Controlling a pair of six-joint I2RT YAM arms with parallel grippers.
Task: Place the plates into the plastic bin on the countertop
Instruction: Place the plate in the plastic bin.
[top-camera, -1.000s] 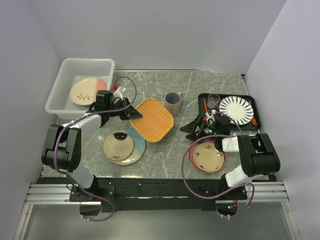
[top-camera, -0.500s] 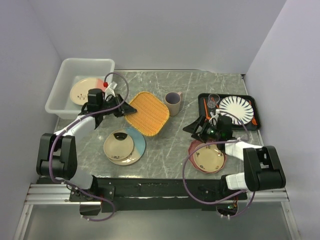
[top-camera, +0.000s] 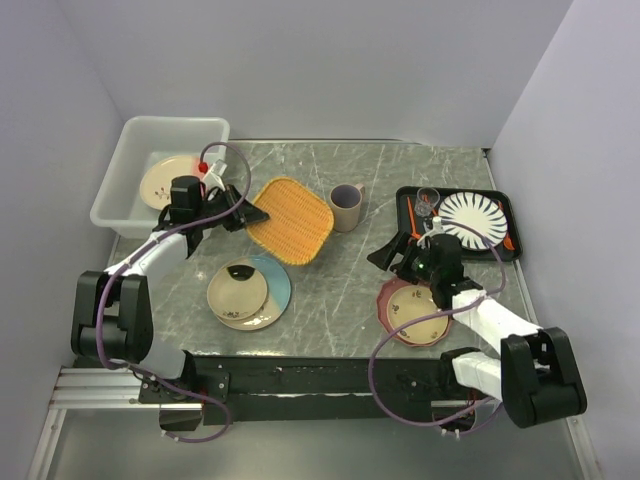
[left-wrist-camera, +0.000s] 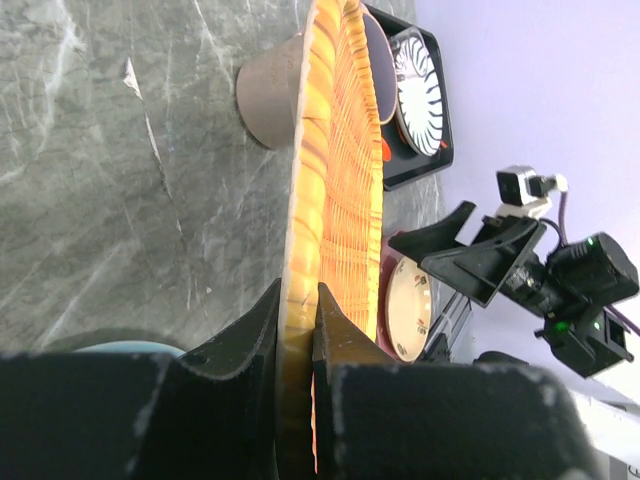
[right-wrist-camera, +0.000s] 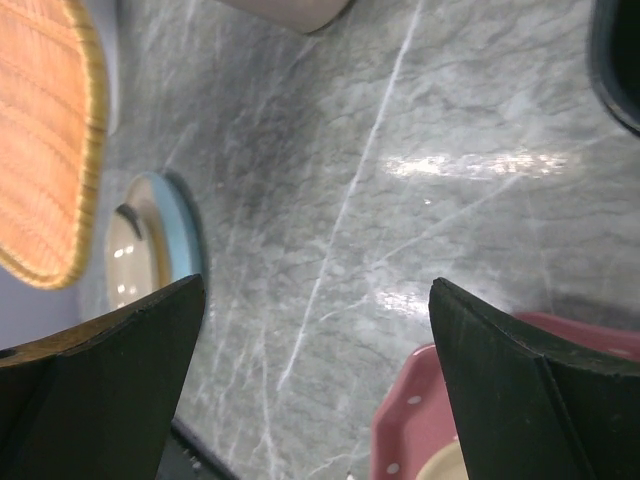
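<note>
My left gripper (top-camera: 250, 214) is shut on the rim of an orange woven square tray (top-camera: 292, 220), held tilted above the countertop (top-camera: 330, 290) just right of the plastic bin (top-camera: 128, 160). In the left wrist view the fingers (left-wrist-camera: 335, 325) pinch the tray's edge (left-wrist-camera: 330, 180). A cream-and-pink plate (top-camera: 165, 181) lies in the bin. A cream plate on a light-blue plate (top-camera: 248, 292) lies front left. A small cream floral plate sits on the pink dotted plate (top-camera: 412, 311). My right gripper (top-camera: 396, 256) hangs open above that plate's far-left rim (right-wrist-camera: 425, 430), with nothing between its fingers.
A beige mug (top-camera: 346, 206) stands just right of the woven tray. A black tray (top-camera: 505, 250) at the right holds a striped white plate (top-camera: 474, 218), a small glass and orange utensils. White walls close in the left, back and right.
My left gripper has carried the woven tray left and back, nearer the bin. The right arm has stretched out, its open gripper staying over the pink plate's far rim.
</note>
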